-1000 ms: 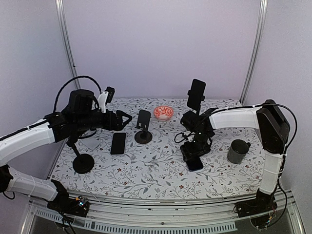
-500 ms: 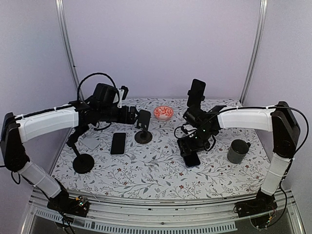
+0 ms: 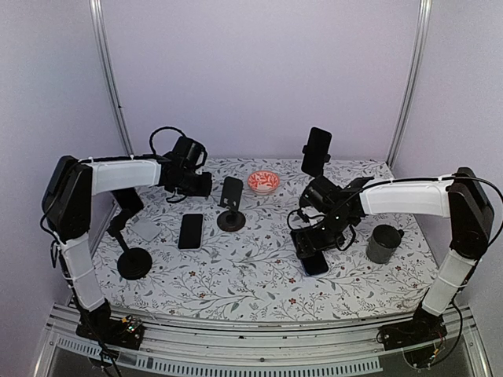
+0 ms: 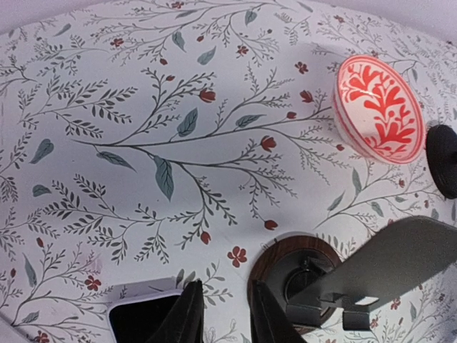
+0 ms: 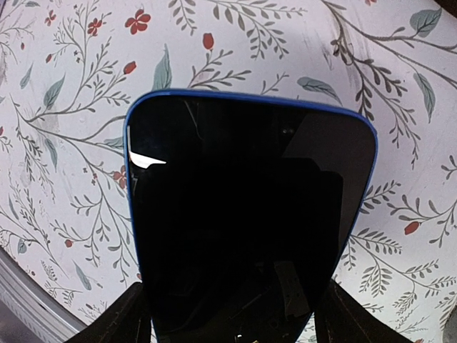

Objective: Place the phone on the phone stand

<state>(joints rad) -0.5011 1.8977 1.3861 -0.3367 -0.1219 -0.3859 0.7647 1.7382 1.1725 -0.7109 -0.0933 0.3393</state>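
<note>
A dark phone with a blue rim (image 5: 250,214) fills the right wrist view, held over the flowered cloth. My right gripper (image 5: 235,318) has its fingers (image 5: 121,321) pressed on both long sides; from above it (image 3: 314,245) holds that phone (image 3: 314,263) low, right of centre. The empty black phone stand (image 3: 230,204) stands mid-back; its round base (image 4: 285,266) shows in the left wrist view. My left gripper (image 3: 200,184) (image 4: 223,286) hovers left of the stand, with a narrow gap and nothing in it.
A second black phone (image 3: 190,230) lies flat left of the stand. A red-patterned bowl (image 3: 263,181) sits behind it. Another stand at the back carries a phone (image 3: 317,151). A grey cup (image 3: 383,243) is right, a tall black stand (image 3: 134,263) front left.
The left arm has come down toward the table and its jaws have closed from wide to a narrow gap. The right gripper shifted slightly with the phone in it.
</note>
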